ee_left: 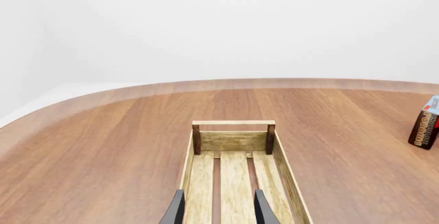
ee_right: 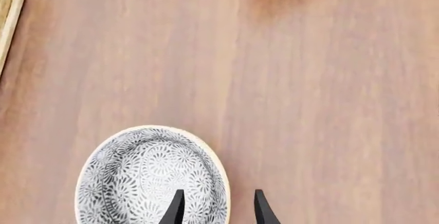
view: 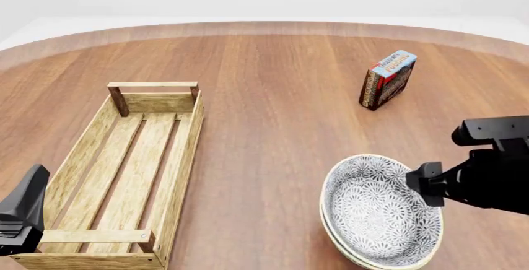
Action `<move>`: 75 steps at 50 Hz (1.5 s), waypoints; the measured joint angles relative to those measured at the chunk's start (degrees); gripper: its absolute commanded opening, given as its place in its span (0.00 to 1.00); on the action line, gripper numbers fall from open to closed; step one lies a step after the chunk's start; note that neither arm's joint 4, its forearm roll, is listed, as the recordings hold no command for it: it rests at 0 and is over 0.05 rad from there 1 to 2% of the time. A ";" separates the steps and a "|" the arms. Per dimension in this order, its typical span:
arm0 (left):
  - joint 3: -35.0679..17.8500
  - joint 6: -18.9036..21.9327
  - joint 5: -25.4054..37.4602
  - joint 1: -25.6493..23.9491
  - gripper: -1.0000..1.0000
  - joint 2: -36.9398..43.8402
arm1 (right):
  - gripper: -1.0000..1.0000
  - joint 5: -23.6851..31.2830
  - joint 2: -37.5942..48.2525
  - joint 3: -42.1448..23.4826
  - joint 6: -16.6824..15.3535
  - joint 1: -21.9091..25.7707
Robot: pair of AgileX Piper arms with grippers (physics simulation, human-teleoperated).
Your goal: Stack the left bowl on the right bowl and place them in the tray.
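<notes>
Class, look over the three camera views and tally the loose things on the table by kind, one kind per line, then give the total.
Floral bowls: 2, nested as the stacked bowls
Wooden tray: 1
Printed box: 1
Total: 4

The tray [view: 124,158] holds nothing on its slats, so its whole length lies open from above; only its low sides and end rails hem it. Bare table [view: 264,127] separates tray from the stacked bowls [view: 380,211]. A small box [view: 387,79] stands upright farther back, well apart from both.
</notes>
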 measured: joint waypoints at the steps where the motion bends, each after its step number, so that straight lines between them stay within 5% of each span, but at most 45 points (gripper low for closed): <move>1: 0.00 0.00 0.00 0.00 1.00 0.00 | 1.00 0.04 0.33 0.00 -0.15 -0.11; 46: 0.00 0.00 0.00 0.00 1.00 0.00 | 1.00 -9.24 11.13 9.49 0.56 2.00; 47: 0.00 0.00 0.00 0.00 1.00 0.00 | 0.00 -9.63 11.34 9.74 0.69 2.14; 65: 0.00 0.00 0.00 0.00 1.00 0.00 | 0.00 -12.81 9.85 11.41 6.57 4.10; 75: 0.00 0.00 0.00 0.00 1.00 0.00 | 0.00 -10.13 8.10 9.94 4.38 3.68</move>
